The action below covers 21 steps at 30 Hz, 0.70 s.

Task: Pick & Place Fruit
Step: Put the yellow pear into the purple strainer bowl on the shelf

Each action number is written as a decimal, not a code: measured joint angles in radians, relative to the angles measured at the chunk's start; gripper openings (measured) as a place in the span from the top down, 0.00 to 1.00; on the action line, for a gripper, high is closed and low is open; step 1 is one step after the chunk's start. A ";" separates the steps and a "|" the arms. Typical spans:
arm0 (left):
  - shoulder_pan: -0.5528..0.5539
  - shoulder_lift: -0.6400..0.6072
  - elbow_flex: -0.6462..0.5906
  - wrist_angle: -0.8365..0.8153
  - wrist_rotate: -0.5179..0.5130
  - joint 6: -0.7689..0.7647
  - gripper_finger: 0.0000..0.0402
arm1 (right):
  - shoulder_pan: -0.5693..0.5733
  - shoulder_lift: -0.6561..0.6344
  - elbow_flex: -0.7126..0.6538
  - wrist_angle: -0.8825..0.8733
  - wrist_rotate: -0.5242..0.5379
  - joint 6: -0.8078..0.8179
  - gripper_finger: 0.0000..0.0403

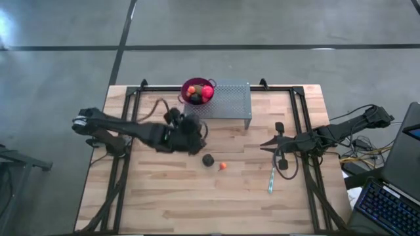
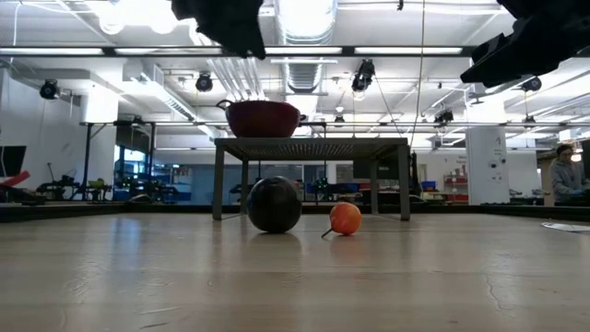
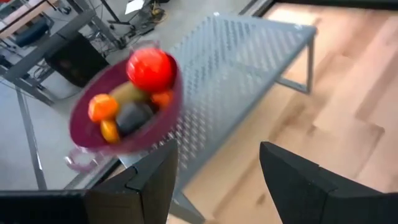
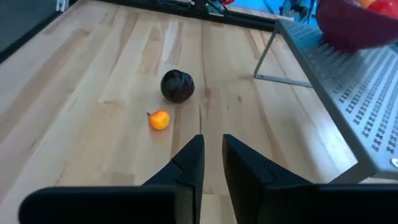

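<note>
A purple bowl [image 1: 198, 90] [image 3: 124, 109] stands on the left end of a grey perforated stand [image 1: 230, 101]. It holds a red ball [image 3: 150, 68], orange pieces [image 3: 102, 107], an olive one and a dark one. A dark ball [image 1: 208, 160] [image 4: 178, 85] and a small orange fruit [image 1: 223, 166] [image 4: 160, 119] lie on the table. My left gripper [image 1: 195, 128] [image 3: 217, 177] hovers open, just on the near side of the bowl, with nothing between its fingers. My right gripper [image 1: 266, 145] [image 4: 212, 158] waits at the right, its fingers shut to a narrow slit, pointing toward the two loose fruits.
A slim teal stick [image 1: 271, 180] lies near the right gripper. Black frame rails [image 1: 125, 164] run along the table's left and right sides. Bare wood spreads along the near half of the table [image 1: 197, 203]. A person sits far off in the room [image 2: 564, 175].
</note>
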 joint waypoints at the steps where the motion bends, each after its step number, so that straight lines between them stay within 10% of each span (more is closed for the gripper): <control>1: -0.022 0.000 -0.023 0.002 -0.013 -0.026 0.42 | 0.000 0.000 0.000 0.005 0.000 0.006 0.85; 9: -0.153 0.001 -0.240 0.097 -0.135 -0.244 0.42 | 0.000 0.020 -0.001 0.323 -0.002 -0.026 0.78; 21: -0.192 -0.018 -0.364 0.224 -0.133 -0.161 0.44 | -0.001 0.254 0.042 0.759 -0.003 -0.073 0.71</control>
